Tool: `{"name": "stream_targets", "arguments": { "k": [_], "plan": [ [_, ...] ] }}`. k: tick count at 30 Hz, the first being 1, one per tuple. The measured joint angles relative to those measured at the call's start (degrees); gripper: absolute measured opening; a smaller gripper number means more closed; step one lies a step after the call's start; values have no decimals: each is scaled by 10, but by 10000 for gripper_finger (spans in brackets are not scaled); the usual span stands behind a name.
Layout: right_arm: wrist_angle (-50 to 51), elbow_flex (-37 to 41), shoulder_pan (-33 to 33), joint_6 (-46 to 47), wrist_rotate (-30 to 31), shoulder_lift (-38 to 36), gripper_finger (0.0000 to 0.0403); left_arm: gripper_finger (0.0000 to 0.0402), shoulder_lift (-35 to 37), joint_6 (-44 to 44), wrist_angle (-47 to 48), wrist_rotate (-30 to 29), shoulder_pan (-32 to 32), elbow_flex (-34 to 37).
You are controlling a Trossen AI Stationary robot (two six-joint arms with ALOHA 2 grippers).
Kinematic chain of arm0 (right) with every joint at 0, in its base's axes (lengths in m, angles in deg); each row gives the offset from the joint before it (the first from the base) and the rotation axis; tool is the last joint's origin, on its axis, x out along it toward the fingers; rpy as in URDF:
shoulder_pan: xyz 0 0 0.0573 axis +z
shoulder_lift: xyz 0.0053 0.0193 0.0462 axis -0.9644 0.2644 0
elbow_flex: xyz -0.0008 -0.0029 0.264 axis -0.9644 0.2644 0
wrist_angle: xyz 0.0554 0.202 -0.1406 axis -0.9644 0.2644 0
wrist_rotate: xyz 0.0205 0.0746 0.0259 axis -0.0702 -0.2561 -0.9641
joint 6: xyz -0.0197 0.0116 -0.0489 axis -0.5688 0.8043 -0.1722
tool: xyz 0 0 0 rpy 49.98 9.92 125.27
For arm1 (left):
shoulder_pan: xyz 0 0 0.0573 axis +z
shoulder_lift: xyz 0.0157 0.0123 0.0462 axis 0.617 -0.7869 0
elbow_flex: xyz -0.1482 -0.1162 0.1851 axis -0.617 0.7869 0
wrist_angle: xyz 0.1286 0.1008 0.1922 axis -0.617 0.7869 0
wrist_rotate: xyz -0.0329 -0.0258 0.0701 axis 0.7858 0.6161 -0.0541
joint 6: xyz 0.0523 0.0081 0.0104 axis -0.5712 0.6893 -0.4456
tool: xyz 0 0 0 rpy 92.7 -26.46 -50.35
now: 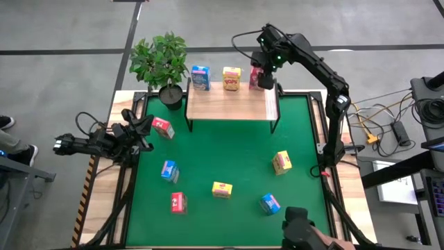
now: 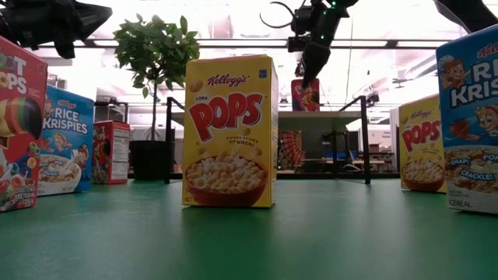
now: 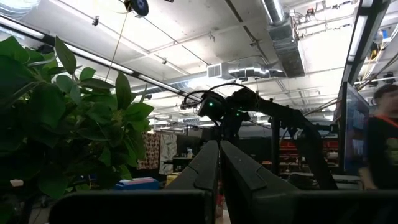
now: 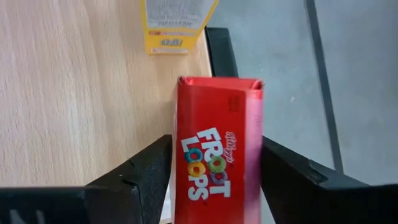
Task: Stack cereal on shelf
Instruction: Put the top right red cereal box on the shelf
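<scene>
High view: right fingers (image 1: 262, 76) straddle red box (image 1: 256, 75), unclenched, at shelf (image 1: 229, 104) far edge.

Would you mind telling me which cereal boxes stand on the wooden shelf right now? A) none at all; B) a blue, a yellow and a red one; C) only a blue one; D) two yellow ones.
B: the high view shows a blue box, a yellow box and a red box in a row along the shelf, the red one between the fingers of the right hand.
</scene>
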Motion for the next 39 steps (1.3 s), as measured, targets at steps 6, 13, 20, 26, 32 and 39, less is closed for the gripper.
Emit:
{"name": "stream_targets", "arguments": {
  "k": [6, 13, 20, 26, 32, 39],
  "plan": [
    [2, -21, 0, 1, -5, 0, 202, 0, 0, 0, -1, 0, 0, 0],
    [-19, -41, 0, 46, -4, 0, 199, 0, 0, 0, -1, 0, 0, 0],
    [-106, -52, 0, 128, 4, -1, 168, 0, 0, 0, -1, 0, 0, 0],
    [-123, -50, 0, 146, 49, 9, 94, 0, 0, 0, -1, 0, 0, 0],
    [-99, -48, -5, 120, 56, 33, 15, 0, 0, 0, -1, 0, 0, 0],
    [-68, -50, -5, 82, 41, 47, 9, 0, 0, 0, -1, 0, 0, 0]
  ]
}}
